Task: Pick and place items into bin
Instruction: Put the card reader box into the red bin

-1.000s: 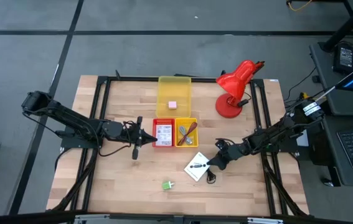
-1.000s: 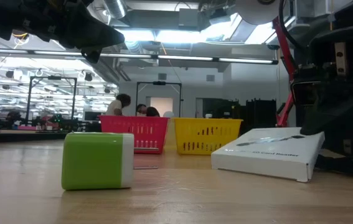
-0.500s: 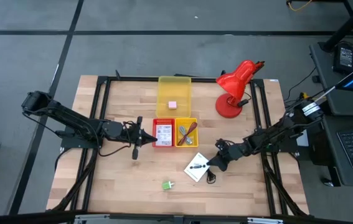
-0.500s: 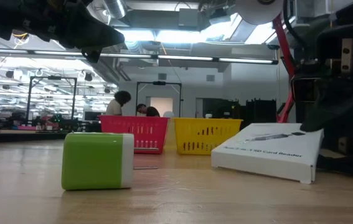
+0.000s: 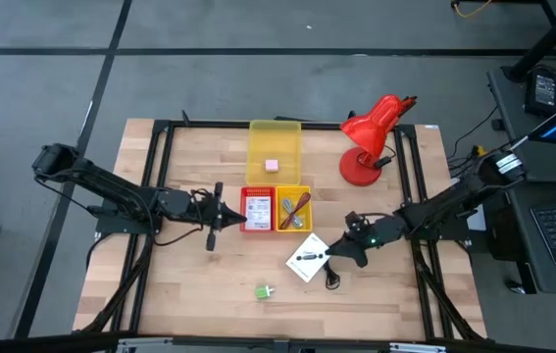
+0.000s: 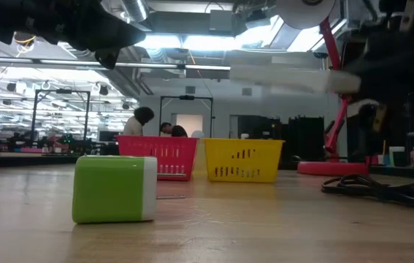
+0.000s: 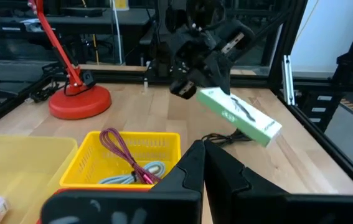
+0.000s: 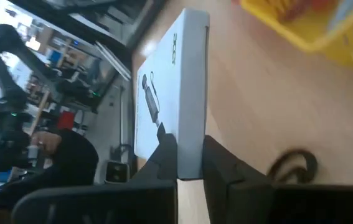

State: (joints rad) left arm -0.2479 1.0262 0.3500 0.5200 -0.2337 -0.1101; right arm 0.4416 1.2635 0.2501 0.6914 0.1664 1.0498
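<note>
A green block (image 5: 263, 291) sits on the near edge of the wooden worktop (image 5: 189, 284), with a black cable (image 5: 332, 278) further right. Just above the cable, the right gripper (image 5: 328, 257) holds a white printed packet (image 5: 306, 261) off the worktop, jaws clenched on its edge. Mid-worktop, a red basket (image 5: 245, 211) holds another white packet (image 5: 260, 209), and a yellow basket (image 5: 293, 209) holds cables. The left gripper (image 5: 232, 216) waits beside the red basket, jaws closed. Behind, a yellow bin (image 5: 275, 139) contains a pink cube (image 5: 271, 165). A red desk lamp (image 5: 368, 139) stands far right. In the room beyond, people (image 6: 142, 120) stand.
</note>
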